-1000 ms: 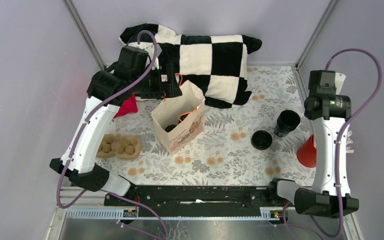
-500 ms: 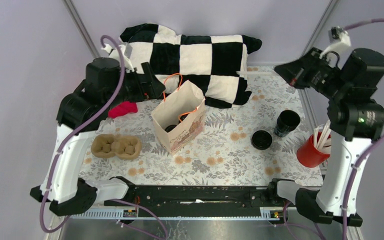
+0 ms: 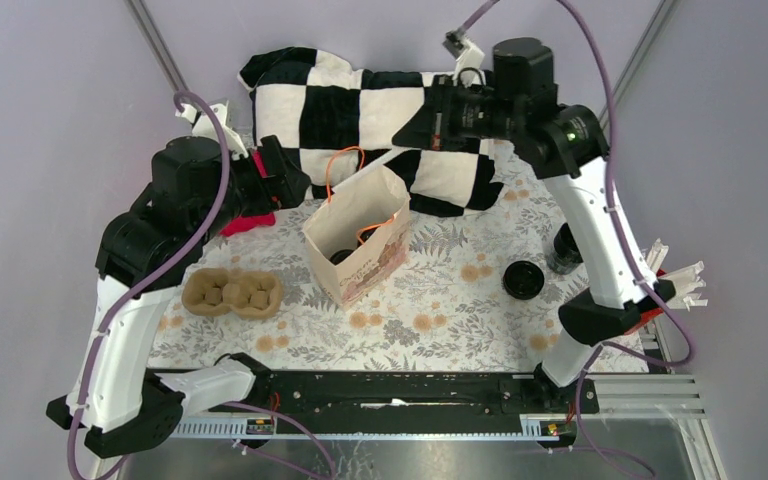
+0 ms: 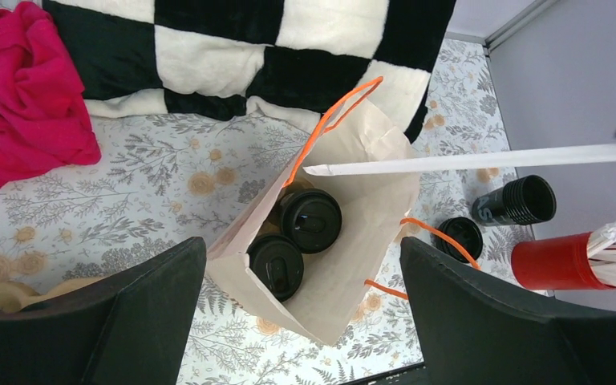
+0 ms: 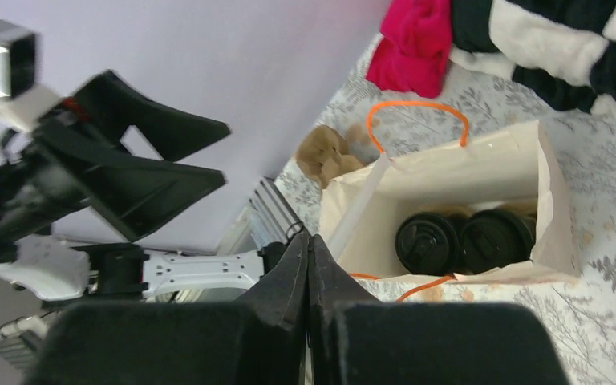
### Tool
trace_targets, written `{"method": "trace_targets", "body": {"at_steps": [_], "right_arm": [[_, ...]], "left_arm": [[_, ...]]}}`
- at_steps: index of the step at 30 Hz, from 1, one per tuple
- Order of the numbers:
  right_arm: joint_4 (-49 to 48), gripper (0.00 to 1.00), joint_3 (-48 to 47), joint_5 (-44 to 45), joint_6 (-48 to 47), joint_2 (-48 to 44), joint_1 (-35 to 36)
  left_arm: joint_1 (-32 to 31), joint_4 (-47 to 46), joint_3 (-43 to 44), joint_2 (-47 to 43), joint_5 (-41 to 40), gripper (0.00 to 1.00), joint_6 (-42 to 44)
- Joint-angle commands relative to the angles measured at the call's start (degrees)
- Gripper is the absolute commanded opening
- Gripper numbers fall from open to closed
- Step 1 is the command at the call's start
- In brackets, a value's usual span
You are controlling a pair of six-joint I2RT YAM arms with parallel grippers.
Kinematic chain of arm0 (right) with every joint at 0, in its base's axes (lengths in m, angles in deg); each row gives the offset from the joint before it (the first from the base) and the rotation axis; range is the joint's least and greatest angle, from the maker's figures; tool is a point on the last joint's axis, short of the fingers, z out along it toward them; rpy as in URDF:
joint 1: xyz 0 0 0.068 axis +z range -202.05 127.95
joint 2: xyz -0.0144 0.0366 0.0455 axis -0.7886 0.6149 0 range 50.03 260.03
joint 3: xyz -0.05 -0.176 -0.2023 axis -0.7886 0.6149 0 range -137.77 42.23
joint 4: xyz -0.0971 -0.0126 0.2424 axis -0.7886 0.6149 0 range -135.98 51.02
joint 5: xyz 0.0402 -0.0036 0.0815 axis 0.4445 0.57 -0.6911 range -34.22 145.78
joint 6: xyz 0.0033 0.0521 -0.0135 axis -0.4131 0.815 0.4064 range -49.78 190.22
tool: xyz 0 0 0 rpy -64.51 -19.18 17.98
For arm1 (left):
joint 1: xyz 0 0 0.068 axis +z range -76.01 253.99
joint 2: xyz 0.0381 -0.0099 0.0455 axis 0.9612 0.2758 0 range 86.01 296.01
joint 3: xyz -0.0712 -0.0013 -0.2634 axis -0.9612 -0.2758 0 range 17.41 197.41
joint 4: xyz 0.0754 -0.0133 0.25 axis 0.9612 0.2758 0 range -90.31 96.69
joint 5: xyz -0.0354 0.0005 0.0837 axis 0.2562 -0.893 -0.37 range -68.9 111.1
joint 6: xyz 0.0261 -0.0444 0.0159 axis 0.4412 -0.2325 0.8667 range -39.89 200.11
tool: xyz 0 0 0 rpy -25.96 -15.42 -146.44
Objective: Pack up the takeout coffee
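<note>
Item: tan paper bag with orange cord handles (image 3: 360,240), standing open on the floral tabletop (image 3: 450,320).

Contents: two small black paper cups with round black sip lids (image 4: 310,220) (image 4: 276,263), upright and side by side on the bag's floor, rims touching.

Left arm: elbow raised, wrist held high to the left of the bag and tilted down toward it. The left gripper (image 3: 288,176) has its fingers (image 4: 152,305) spread wide and holds and touches nothing.

Right arm: stretched across above the black-and-white checkered blanket (image 3: 380,110) behind the bag. The right gripper (image 5: 309,241) is pressed together, pinching one end of a long white straw (image 4: 465,160). The straw slants down, and its free end lies over the bag's mouth.

Right of the bag: loose black lid (image 4: 459,237), stack of open black cups (image 4: 521,200), red cup of white straws (image 4: 557,261).

Left of the bag: brown pulp carrier (image 3: 232,292), crumpled red cloth (image 4: 24,88).
</note>
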Motion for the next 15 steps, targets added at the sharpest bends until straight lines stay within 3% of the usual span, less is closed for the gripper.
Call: {"method": "trace_targets", "body": {"at_steps": [1,6,12,15], "right_arm": [[10.61,0.0,-6.7,8.25,-5.73,0.83,4.18],[9.49,0.0,2.21,10.05,-6.79,-3.36,4.62],[24.72,0.0,-11.56,15.84,-10.4,6.88,9.08],[28.11,0.0,-10.93,17.72,-10.68,8.73,10.66]], "left_arm": [[0.28,-2.28,-0.53,-2.25,-3.16,0.94,1.53],[0.27,-3.0,-1.9,-2.59,-2.84,0.94,1.45],[0.32,-2.9,-1.15,-1.29,-2.22,0.94,2.44],[0.27,-2.67,-1.68,-1.22,-1.99,0.94,2.49]]}}
